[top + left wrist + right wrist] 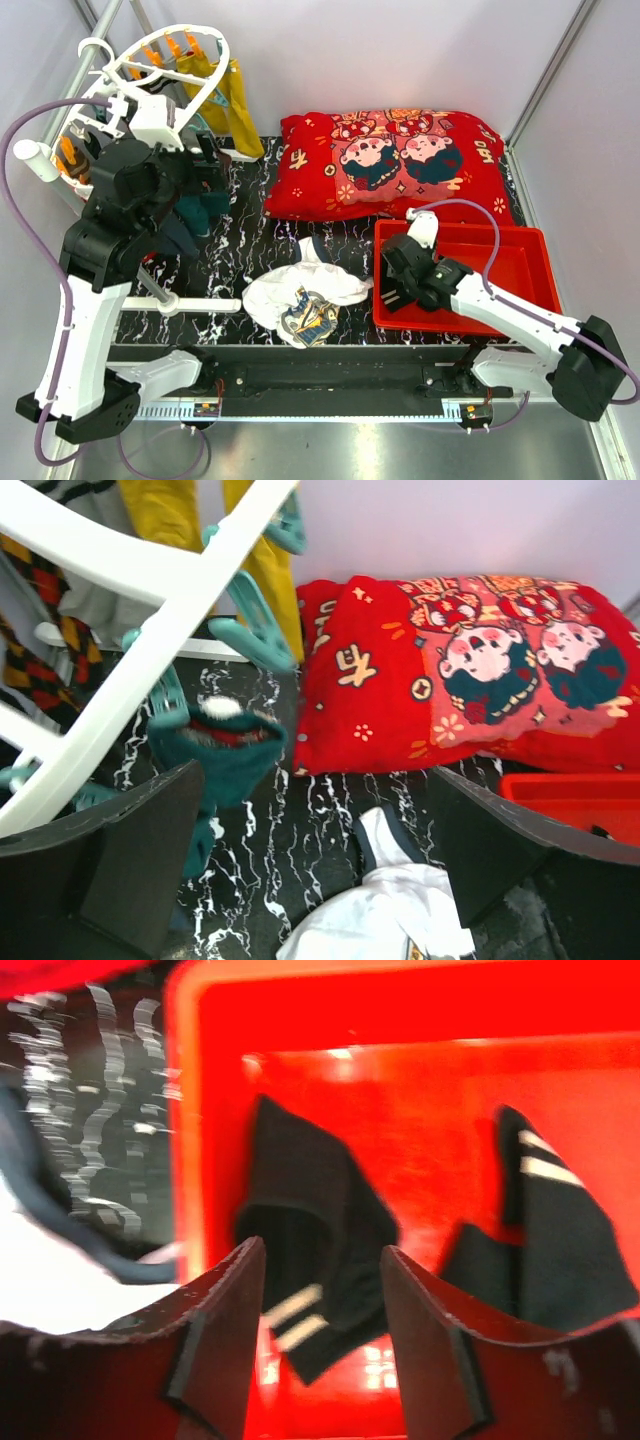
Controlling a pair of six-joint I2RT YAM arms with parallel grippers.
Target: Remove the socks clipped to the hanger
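Note:
The white oval hanger (pixel 150 58) hangs at the far left, and its bars cross the left wrist view (pixel 150 650). A dark teal sock (pixel 225 755) hangs from a teal clip (pixel 255 630); it also shows in the top view (pixel 200 210). My left gripper (pixel 315 865) is open and empty just in front of this sock, which lies by the left finger (pixel 120 850). Mustard-yellow socks (pixel 235 105) and a brown-striped sock (pixel 30 610) stay clipped. My right gripper (pixel 320 1350) is open and empty above two black white-striped socks (pixel 310 1230) lying in the red tray (pixel 430 1100).
A red cartoon-print pillow (pixel 390 160) lies at the back. A white cloth (pixel 300 290) lies on the black marbled table (pixel 250 225) between the arms. The red tray (pixel 525 265) sits at the right. A grey metal rail (pixel 95 40) holds the hanger.

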